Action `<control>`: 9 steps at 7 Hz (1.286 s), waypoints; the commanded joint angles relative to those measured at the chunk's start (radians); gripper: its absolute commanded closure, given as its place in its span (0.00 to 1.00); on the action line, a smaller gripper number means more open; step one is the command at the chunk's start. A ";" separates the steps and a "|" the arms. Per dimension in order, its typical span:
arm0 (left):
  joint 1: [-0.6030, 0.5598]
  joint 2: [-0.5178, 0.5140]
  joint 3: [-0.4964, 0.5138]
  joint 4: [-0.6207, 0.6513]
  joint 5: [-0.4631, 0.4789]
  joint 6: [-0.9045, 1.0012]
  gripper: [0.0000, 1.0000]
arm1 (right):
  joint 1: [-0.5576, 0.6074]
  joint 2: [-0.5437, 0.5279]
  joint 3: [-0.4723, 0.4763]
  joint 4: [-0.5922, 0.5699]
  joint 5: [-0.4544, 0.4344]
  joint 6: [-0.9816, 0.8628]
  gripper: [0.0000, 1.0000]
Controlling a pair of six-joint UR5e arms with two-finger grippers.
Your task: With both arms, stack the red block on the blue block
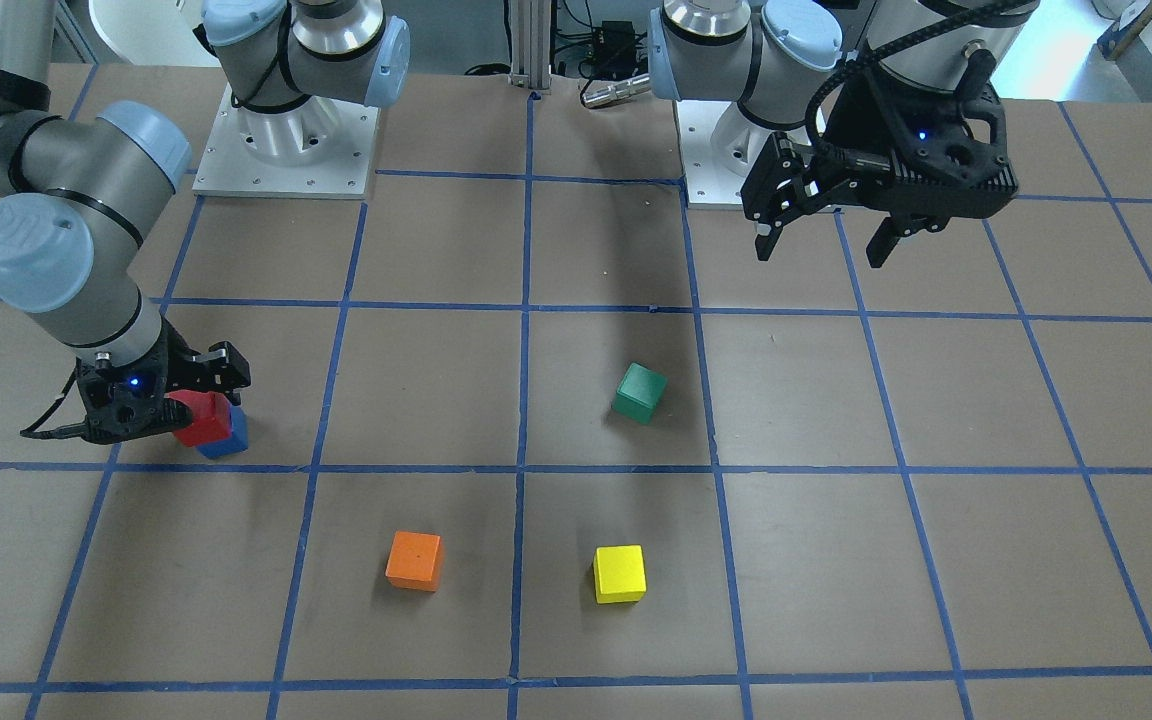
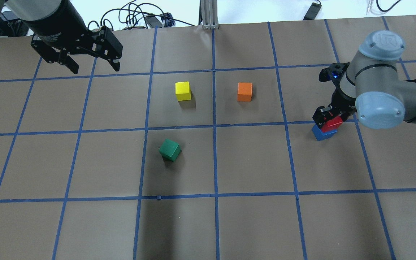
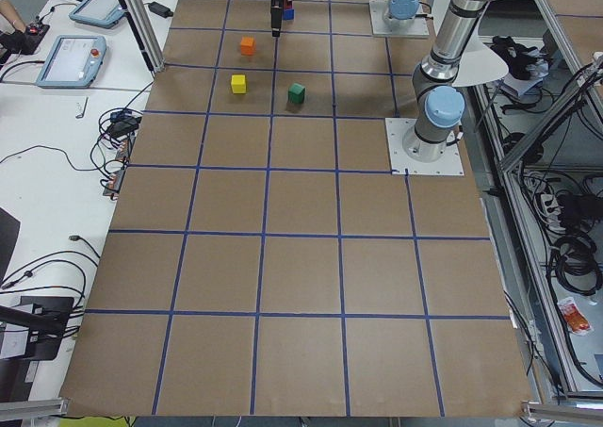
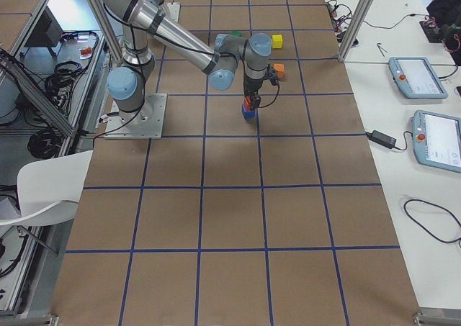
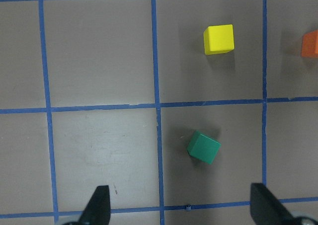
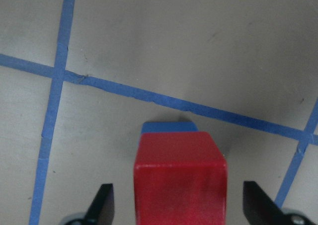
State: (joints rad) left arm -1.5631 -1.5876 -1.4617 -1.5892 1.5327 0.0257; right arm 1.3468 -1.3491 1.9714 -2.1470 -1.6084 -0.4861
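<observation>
Matte red block (image 6: 180, 180) atop blue block (image 6: 169, 127), 3 o'clock in overhead | right gripper (image 6: 176, 195) spread wide, flanking red, gaps both sides | left gripper (image 2: 95, 68) spread wide, empty, 10 o'clock | brown paper table (image 2: 251, 162), blue tape grid (image 2: 214, 126)

Even, bright overhead light; you see short soft shadows beside the green block (image 2: 169, 149) and yellow block (image 2: 182, 91). The red block (image 6: 180, 178) looms slightly blurred.
</observation>
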 commanded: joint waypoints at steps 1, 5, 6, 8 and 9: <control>0.000 0.003 -0.002 -0.008 0.006 0.002 0.00 | 0.000 -0.007 -0.009 0.009 -0.004 0.004 0.00; 0.003 0.009 -0.005 -0.017 0.013 0.059 0.00 | 0.006 -0.128 -0.247 0.441 -0.018 0.078 0.00; 0.005 0.011 -0.009 -0.015 0.012 0.060 0.00 | 0.014 -0.155 -0.322 0.555 -0.005 0.152 0.00; 0.005 0.011 -0.011 -0.008 0.015 0.060 0.00 | 0.078 -0.199 -0.393 0.624 -0.013 0.248 0.00; 0.005 0.009 -0.011 -0.008 0.014 0.060 0.00 | 0.124 -0.196 -0.391 0.621 -0.004 0.276 0.00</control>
State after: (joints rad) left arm -1.5587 -1.5774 -1.4723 -1.5987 1.5467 0.0856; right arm 1.4184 -1.5382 1.5933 -1.5370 -1.6161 -0.2501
